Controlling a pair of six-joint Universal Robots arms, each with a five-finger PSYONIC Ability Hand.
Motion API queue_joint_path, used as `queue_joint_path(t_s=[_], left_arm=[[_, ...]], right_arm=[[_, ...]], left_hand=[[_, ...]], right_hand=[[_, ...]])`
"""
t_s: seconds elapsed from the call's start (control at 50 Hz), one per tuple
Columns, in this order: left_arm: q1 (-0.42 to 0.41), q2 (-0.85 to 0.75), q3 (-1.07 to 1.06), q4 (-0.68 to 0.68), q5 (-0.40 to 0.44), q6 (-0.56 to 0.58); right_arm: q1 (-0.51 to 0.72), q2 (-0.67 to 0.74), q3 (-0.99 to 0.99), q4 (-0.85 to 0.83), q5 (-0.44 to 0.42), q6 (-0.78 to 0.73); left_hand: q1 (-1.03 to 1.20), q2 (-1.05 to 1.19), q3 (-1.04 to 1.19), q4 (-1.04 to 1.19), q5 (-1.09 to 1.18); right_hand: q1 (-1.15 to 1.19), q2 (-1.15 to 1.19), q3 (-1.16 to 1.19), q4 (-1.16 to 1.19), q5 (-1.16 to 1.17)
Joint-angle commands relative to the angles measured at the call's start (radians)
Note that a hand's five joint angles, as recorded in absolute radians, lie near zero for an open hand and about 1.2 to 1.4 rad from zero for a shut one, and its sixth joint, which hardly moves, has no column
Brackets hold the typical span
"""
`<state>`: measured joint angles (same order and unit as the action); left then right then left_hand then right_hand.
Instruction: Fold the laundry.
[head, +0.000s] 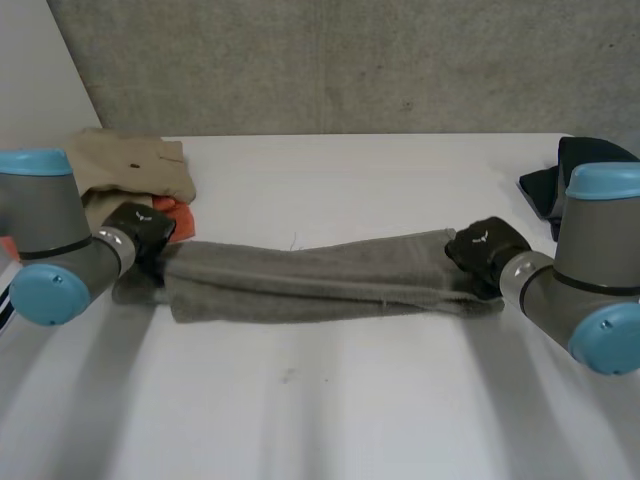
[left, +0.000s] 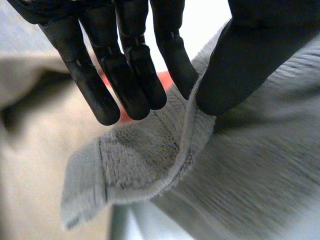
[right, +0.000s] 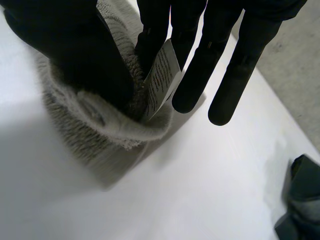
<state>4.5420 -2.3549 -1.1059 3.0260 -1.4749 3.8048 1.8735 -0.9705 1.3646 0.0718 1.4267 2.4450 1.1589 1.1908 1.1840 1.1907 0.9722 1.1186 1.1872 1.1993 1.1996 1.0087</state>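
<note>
A grey towel (head: 310, 278) lies stretched in a long, rumpled band across the table between my two hands. My left hand (head: 140, 228) is at its left end. In the left wrist view the thumb (left: 250, 55) pinches a folded edge of the towel (left: 150, 160) against one straight finger, while the other fingers (left: 125, 65) hang free over it. My right hand (head: 485, 250) is at the right end. There the thumb (right: 65, 45) and a finger pinch the bunched towel (right: 95, 125) beside its white label (right: 161, 80), and the remaining fingers (right: 200, 65) point out straight.
A beige garment (head: 130, 165) is piled at the back left with an orange cloth (head: 176, 209) under it, close behind my left hand. A dark garment (head: 560, 180) lies at the back right edge. The white table (head: 330, 400) spreads in front of the towel.
</note>
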Motion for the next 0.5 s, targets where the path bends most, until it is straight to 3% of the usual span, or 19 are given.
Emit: queue_joint_path(t_s=[0.02,0.12,0.26,0.38,0.5], left_arm=[[-0.011,-0.061,0.148,0.145,0.08,0.016],[-0.012,-0.009,0.331,0.261,0.081,-0.037],[-0.012,0.241,0.327,0.656,0.053,-0.425],[-0.008,0.332,0.278,0.651,0.096,-0.45],[-0.006,0.373,0.134,0.574,0.163,-0.448]], right_arm=[[0.016,0.039,-0.168,-0.039,0.027,0.006],[0.003,0.044,-0.404,-0.235,0.101,0.089],[-0.019,-0.056,-0.486,-0.714,0.152,0.239],[-0.027,-0.086,-0.493,-0.718,0.126,0.23],[-0.039,-0.086,-0.444,-0.572,0.112,0.226]], left_hand=[[0.237,0.205,0.212,0.206,0.25],[0.237,0.205,0.212,0.206,0.25],[0.237,0.205,0.212,0.206,0.25],[0.237,0.205,0.212,0.206,0.25],[0.237,0.205,0.212,0.206,0.25]], right_hand=[[0.278,0.209,0.197,0.197,0.213],[0.278,0.209,0.197,0.197,0.213],[0.278,0.209,0.197,0.197,0.213],[0.278,0.209,0.197,0.197,0.213],[0.278,0.209,0.197,0.197,0.213]])
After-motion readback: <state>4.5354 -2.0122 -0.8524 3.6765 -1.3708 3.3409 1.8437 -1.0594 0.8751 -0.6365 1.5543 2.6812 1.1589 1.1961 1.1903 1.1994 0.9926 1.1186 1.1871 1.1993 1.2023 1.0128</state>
